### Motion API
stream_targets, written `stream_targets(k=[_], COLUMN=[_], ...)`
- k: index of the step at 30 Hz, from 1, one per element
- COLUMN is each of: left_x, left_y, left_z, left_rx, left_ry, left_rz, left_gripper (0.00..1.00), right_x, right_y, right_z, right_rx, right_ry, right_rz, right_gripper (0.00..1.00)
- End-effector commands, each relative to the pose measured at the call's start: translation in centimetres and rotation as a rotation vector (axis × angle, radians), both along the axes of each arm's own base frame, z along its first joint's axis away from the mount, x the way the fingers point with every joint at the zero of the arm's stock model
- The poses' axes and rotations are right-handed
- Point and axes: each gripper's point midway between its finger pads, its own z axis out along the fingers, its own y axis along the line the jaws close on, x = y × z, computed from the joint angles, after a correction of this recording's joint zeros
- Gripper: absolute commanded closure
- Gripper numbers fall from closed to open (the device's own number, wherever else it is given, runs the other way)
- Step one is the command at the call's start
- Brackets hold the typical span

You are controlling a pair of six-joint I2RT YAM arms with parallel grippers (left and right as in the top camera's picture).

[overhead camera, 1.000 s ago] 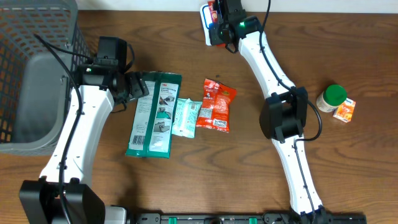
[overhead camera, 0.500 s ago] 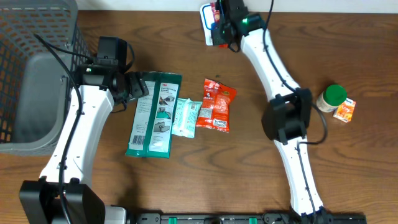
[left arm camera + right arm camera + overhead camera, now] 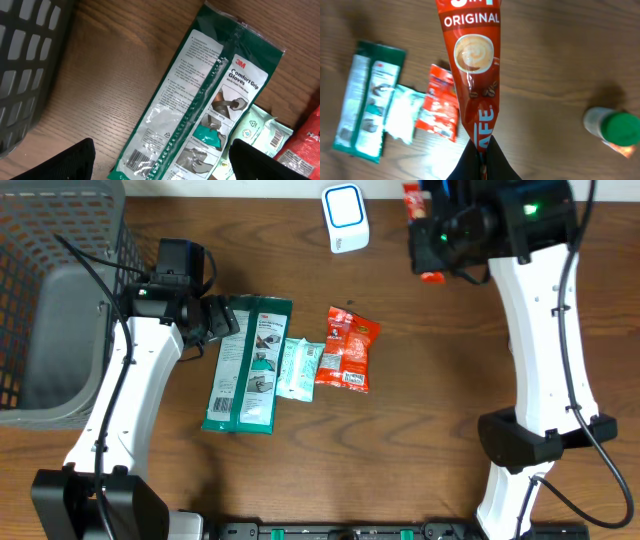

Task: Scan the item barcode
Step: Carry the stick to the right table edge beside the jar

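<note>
The red sachet [image 3: 472, 65] reads "ORIGINAL" above a coffee-cup picture, with "AFE" lower down. The right gripper [image 3: 482, 159] pinches its lower end tight. Its long axis runs straight away from the fingers, top end farthest. Overhead it is right of the scanner [image 3: 345, 218], mostly hidden by the arm, so its tilt is hard to judge. The left gripper [image 3: 161, 152] hangs wide open, holding nothing, over the gloves pack [image 3: 200, 100] marked "3M Comfort Grip Gloves", lying on the table [image 3: 115, 60] near the basket [image 3: 25, 65].
</note>
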Motion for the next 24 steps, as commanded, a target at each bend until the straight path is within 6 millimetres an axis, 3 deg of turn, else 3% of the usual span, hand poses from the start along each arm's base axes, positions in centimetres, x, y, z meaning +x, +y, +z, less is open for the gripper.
stream_targets(k=[1,5,9,16,21,24], left_x=[0.3,0.3,0.3,0.3,0.3,0.3], left_y=[0.3,0.3,0.3,0.3,0.3,0.3], left_z=[0.7,0.7,0.7,0.7,0.7,0.7], left_rx=[0.013,0.013,0.013,0.013,0.013,0.013], left_ry=[-0.018,-0.018,-0.018,-0.018,-0.018,-0.018], left_rz=[0.004,0.004,0.004,0.004,0.004,0.004], left_gripper=[0.14,0.14,0.14,0.14,0.14,0.14], right_x=[0.8,0.8,-0.1,-3.3,-4.3,-5.6], right_y=[-2.5,-4.4,-6.6,-14.6,-17.8,-18.9], right_z=[-1.8,-3.5,-6.7,-14.3,-20.2,-22.8], right_rx=[-0.062,-0.075,-0.113,-0.345,-0.342,-0.343], right_ry=[0.046,0.109,0.226,0.482,0.555,0.604], right_rz=[-0.039,-0.087,-0.131,-0.277,-0.350,-0.348], right_gripper=[0.99,0.99,0.99,0.99,0.99,0.99])
